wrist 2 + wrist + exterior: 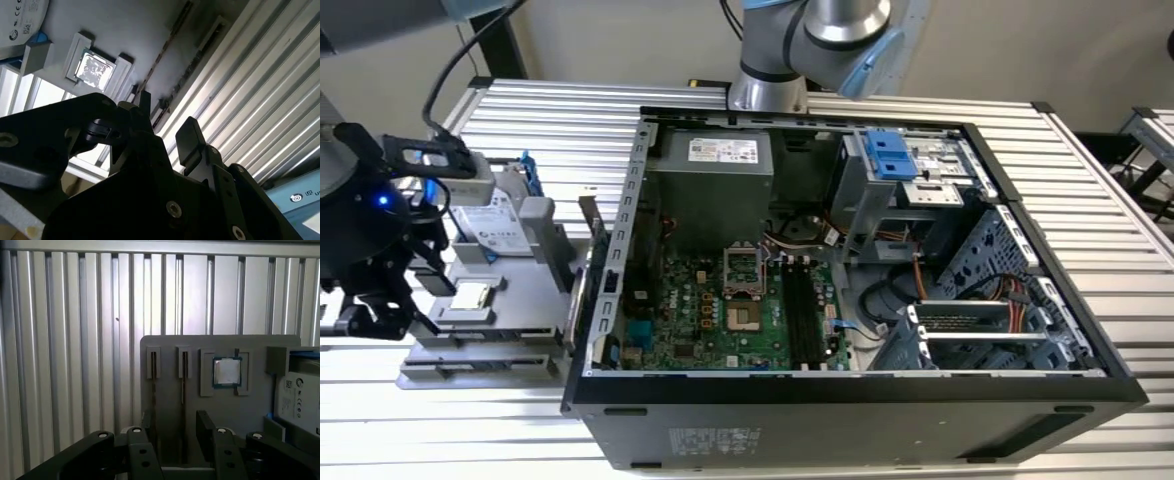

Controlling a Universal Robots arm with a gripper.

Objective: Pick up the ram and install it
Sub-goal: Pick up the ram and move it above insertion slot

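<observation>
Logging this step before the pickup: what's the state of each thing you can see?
Gripper: fingers open, empty, over the tray.
Ram: on edge in a tray slot, not gripped.
Processor chip: seated in its tray pocket.
Hard drive: resting on the tray.
Computer case: side open, motherboard exposed.

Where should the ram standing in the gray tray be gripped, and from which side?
Probably across its two flat faces near mid-length, coming straight down from above: the ram stands on its long edge in a slot of the gray tray, leaving its thin upper edge free.
</observation>
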